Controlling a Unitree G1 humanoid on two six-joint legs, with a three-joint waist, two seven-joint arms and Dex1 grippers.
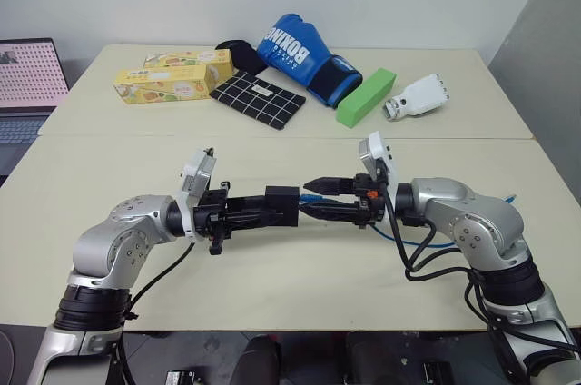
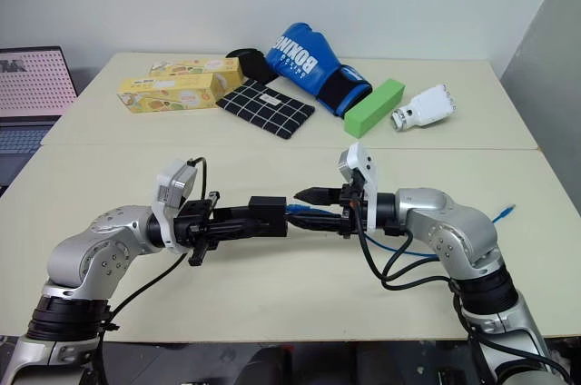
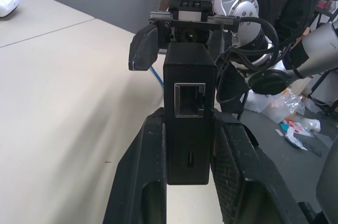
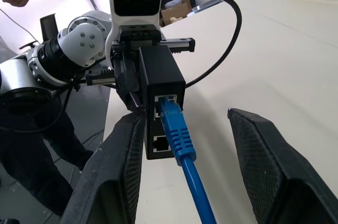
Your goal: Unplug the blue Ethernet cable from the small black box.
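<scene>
At the far left edge sits a laptop (image 1: pixel 27 85), beside the table (image 1: pixel 272 285); on the far half of the table, from the left, lie two yellow cartons (image 1: pixel 172 76) with printing too small to read; then a black cap (image 1: pixel 234 47) at the back; a black white-checked cloth (image 1: pixel 259 99) in front of it, touching the cartons; a blue boxing glove (image 1: pixel 304 56) lettered "BOXING"; a green block (image 1: pixel 366 96) just beside the glove's cuff; and a white device (image 1: pixel 418 99) toward the far right corner.

Above the near half, a black box is between the two arms; the left gripper (image 1: pixel 259 208) points level toward the right one, clamped tight on the box (image 1: pixel 281 205), which is held clear of the table; the left wrist view shows its fingers (image 3: pixel 235 176) pressed on both sides of the box, an empty port facing the camera.

The cable (image 4: pixel 177 137) is plugged into the box's upper port on the opposite face; it trails right, past the right gripper (image 1: pixel 327 199), and ends short of the right edge; that gripper is about half open, one finger (image 4: pixel 119 176) beside the box, the other well off the plug, holding nothing.
</scene>
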